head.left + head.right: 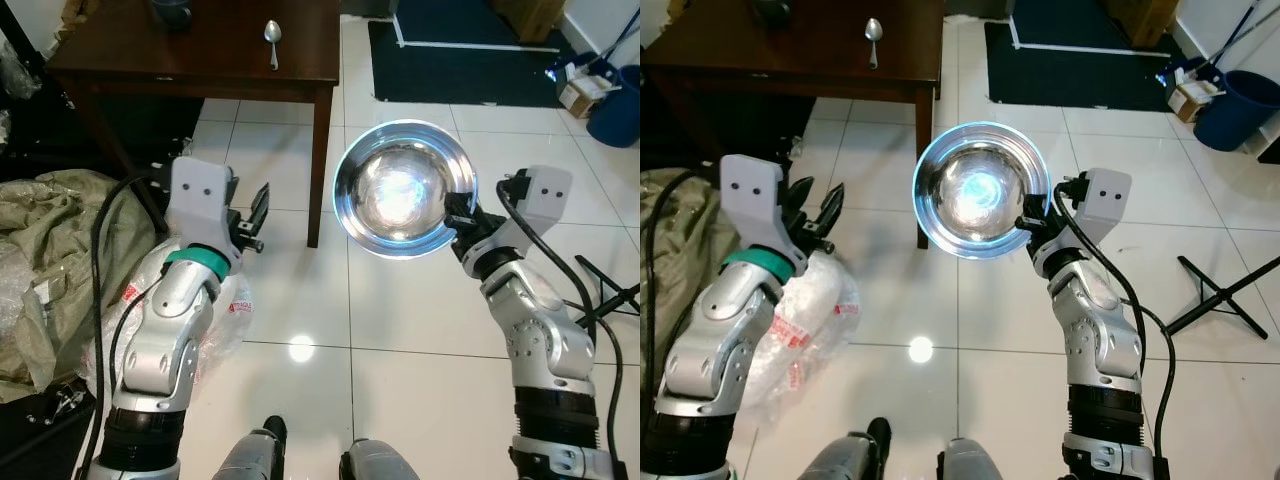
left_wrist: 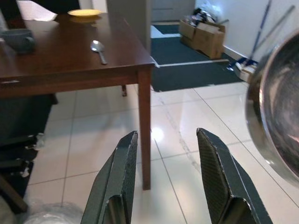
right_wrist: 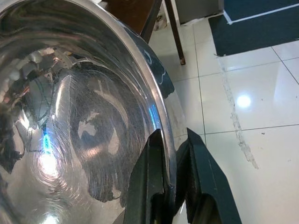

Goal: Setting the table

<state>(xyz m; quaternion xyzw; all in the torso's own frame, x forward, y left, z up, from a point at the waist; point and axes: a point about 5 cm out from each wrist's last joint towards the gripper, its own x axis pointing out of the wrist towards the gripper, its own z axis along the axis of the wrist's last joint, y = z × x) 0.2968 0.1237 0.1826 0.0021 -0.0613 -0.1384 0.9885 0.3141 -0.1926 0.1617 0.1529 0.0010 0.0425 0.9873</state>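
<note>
Standing on the white tiled floor, the robot holds a round shiny steel bowl up in the air in front of itself. The right gripper is clenched on the rim of this bowl: one black finger is inside the bowl and the other is outside, and the thin metal edge is pinched between them. The bowl is tilted, so its hollow inside faces toward the robot's head, and a bright light is reflected in the middle of it. It is above the floor, beside the near right corner of the dark brown wooden table, and it does not touch the table.

The left gripper is raised at about the same height on the other side. Its two black fingers are apart and nothing is between them. It points toward the corner leg of the table.

On the table top lies a silver metal spoon, with its handle toward the near edge. Farther back stands a dark blue-grey cup, and at the far end is a small yellow plate.

A dark blue floor mat lies beyond the table. A blue bucket stands at the right, near the wall. On the floor at the robot's left there is a crumpled olive-green cloth and a clear plastic bag with red print.
</note>
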